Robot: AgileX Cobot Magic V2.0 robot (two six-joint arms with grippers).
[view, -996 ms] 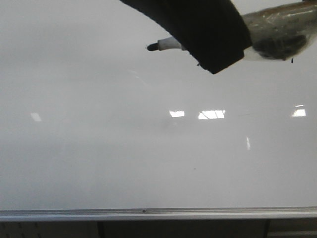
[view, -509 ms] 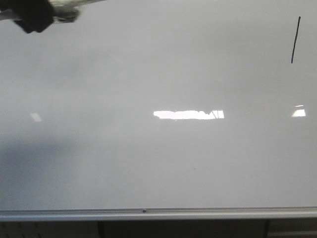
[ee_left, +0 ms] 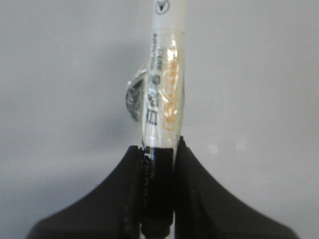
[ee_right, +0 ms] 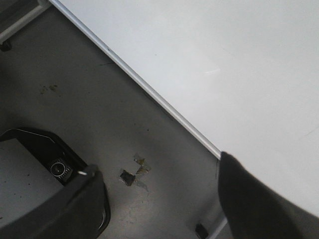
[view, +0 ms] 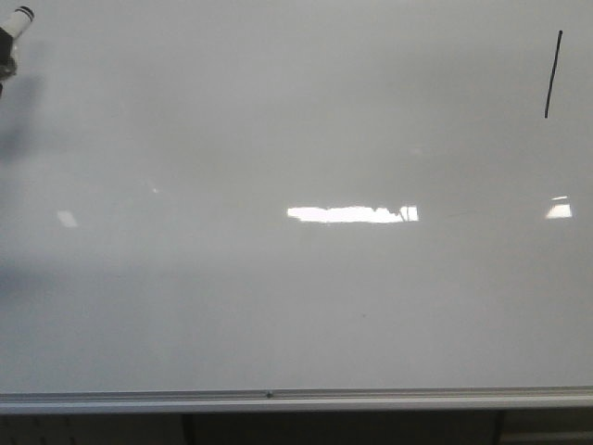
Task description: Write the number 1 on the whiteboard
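Left end effector [ee_left: 158,154] is clamped on one white marker [ee_left: 167,84]. Right end effector [ee_right: 157,194] stands wide apart, holding nothing. One whiteboard [view: 296,297] bears one number 1 [view: 553,74], near its upper right corner, well apart from the marker.

A dark grey floor [ee_right: 89,109] lies below and beside the board's edge in the right wrist view, marked with small stains and scuffs. A scrap of clear tape and a small dark patch [ee_right: 133,175] sit on it, close together. A black-edged base with a round fitting [ee_right: 60,169] shows at one corner of that view, with a paler surface inside its rim. In the front view, a dark strip with vertical seams [view: 278,428] runs under the metal edge.
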